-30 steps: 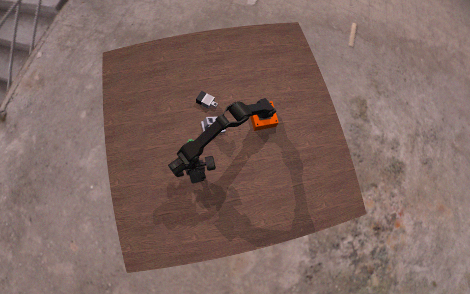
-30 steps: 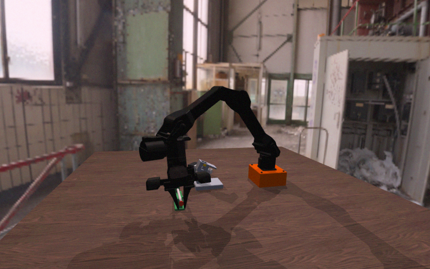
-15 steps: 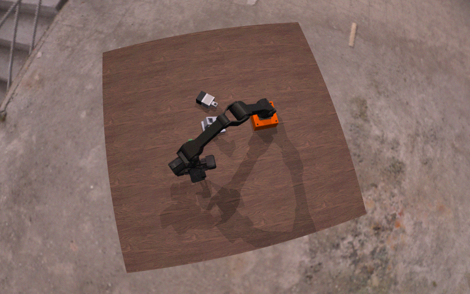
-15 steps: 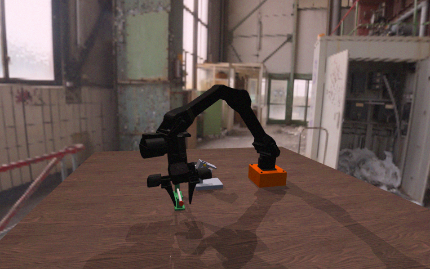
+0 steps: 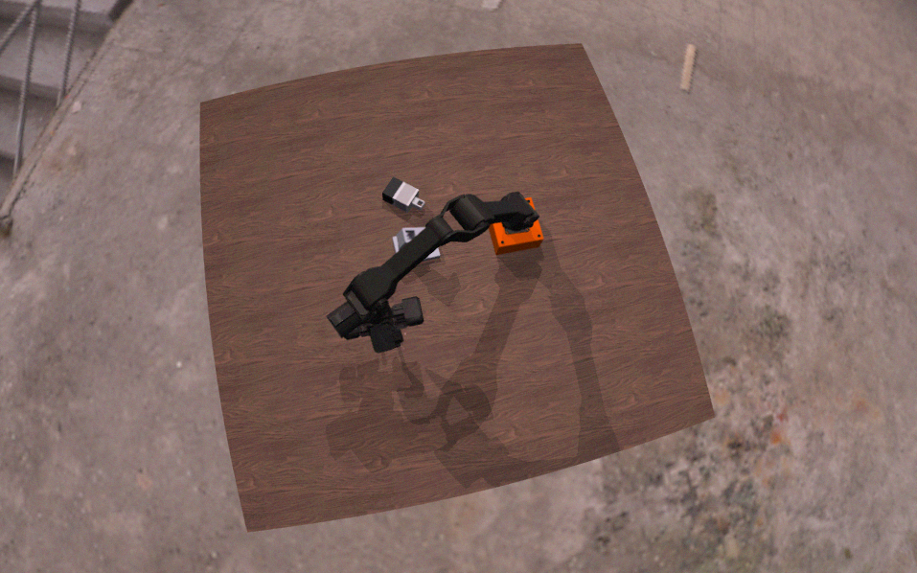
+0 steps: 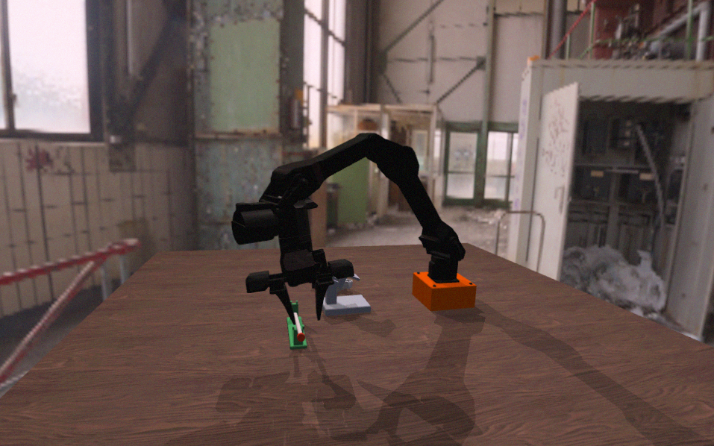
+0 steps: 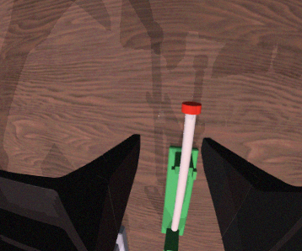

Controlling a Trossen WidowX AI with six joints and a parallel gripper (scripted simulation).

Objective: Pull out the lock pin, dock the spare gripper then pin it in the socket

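Observation:
The lock pin, a white rod (image 6: 297,325) (image 7: 186,152) with a red head (image 6: 301,335) (image 7: 191,108), lies along a green cradle (image 6: 298,347) (image 7: 169,204), its head sticking out past one end. My gripper (image 6: 306,319) (image 7: 171,142) is open and points down, with a finger on each side of the pin; the pin is nearer one finger. The light grey mount (image 5: 429,252) (image 6: 348,304) has a tilted socket block, partly behind the arm. The spare gripper (image 5: 402,194), a black and white block with a small holed spigot, lies beyond the mount. The cradle is hidden in the top view.
The arm's orange base (image 5: 518,246) (image 6: 442,296) stands on the brown table (image 5: 290,455) (image 6: 126,388). The arm passes over the mount in the top view. A corner of the mount shows at the bottom of the wrist view.

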